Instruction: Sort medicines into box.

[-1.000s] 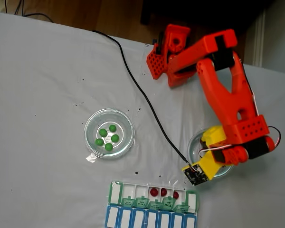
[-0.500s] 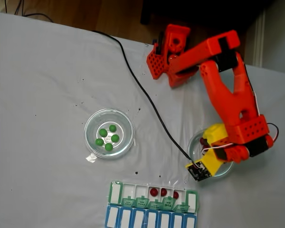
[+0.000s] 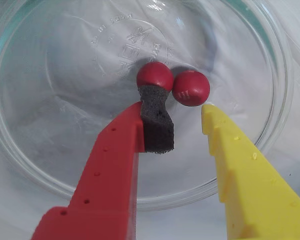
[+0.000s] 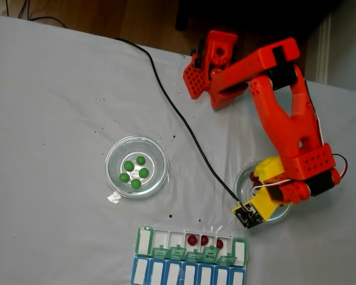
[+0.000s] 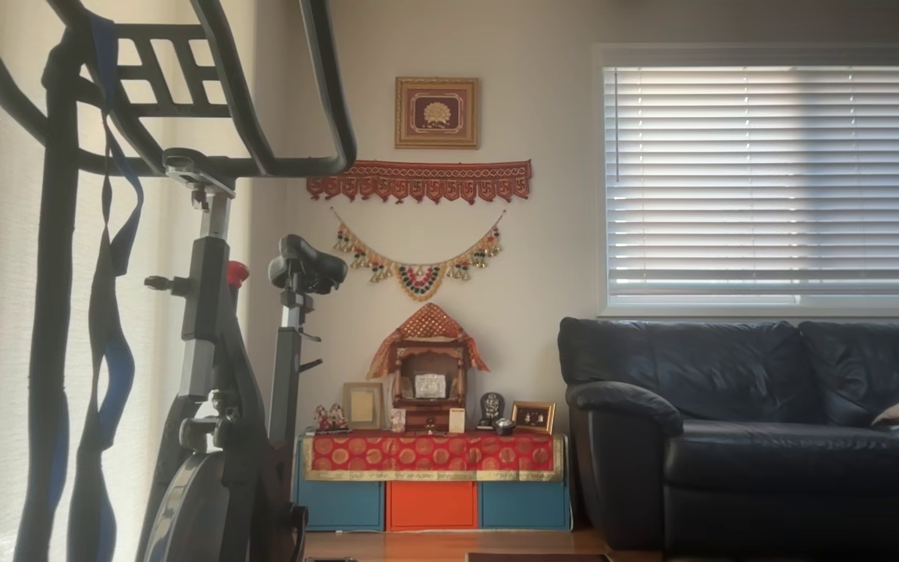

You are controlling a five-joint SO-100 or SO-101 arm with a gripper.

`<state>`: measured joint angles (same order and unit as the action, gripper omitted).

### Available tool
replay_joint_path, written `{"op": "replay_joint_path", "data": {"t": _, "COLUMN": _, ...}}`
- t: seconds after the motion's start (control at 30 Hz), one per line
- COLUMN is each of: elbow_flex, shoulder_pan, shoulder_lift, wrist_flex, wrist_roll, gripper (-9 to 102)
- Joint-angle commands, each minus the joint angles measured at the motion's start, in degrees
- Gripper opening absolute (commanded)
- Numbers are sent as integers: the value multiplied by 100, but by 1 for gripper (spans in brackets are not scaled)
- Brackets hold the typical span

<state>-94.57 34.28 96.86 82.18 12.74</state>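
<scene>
Two glossy red medicines lie side by side in a clear glass dish [image 3: 270, 125] in the wrist view. My gripper [image 3: 179, 106] is open just in front of them. Its red finger's black foam pad [image 3: 155, 122] touches the left red pill [image 3: 155, 75]. The right red pill [image 3: 191, 87] sits just beyond the gap, near the yellow fingertip [image 3: 208, 112]. In the fixed view the arm [image 4: 291, 130] hangs over that dish [image 4: 242, 181]. The box [image 4: 190, 261] lies at the bottom with three red pills [image 4: 204, 240] in its white compartments. Several green pills [image 4: 135, 172] rest in the left dish [image 4: 115, 153].
A black cable [image 4: 178, 119] runs across the white cloth from the table's back to the wrist camera [image 4: 247, 216]. The arm's base [image 4: 210, 59] stands at the back. The box touches the bottom edge of the fixed view. The other view faces a living room.
In the fixed view the wrist has shifted slightly to the right over the right dish, then held almost still. The pills in the box and the left dish have not moved.
</scene>
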Motion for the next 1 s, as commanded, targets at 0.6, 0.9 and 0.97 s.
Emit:
{"op": "replay_joint_path", "data": {"t": 0.6, "elbow_flex": -229, "shoulder_pan": 0, "shoulder_lift": 756, "wrist_flex": -712, "wrist_roll": -272, "gripper": 14}}
{"op": "replay_joint_path", "data": {"t": 0.9, "elbow_flex": -352, "shoulder_pan": 35, "shoulder_lift": 668, "wrist_flex": -835, "wrist_roll": -211, "gripper": 13}}
{"op": "replay_joint_path", "data": {"t": 0.97, "elbow_flex": -422, "shoulder_pan": 62, "shoulder_lift": 633, "wrist_flex": -923, "wrist_roll": -193, "gripper": 13}}
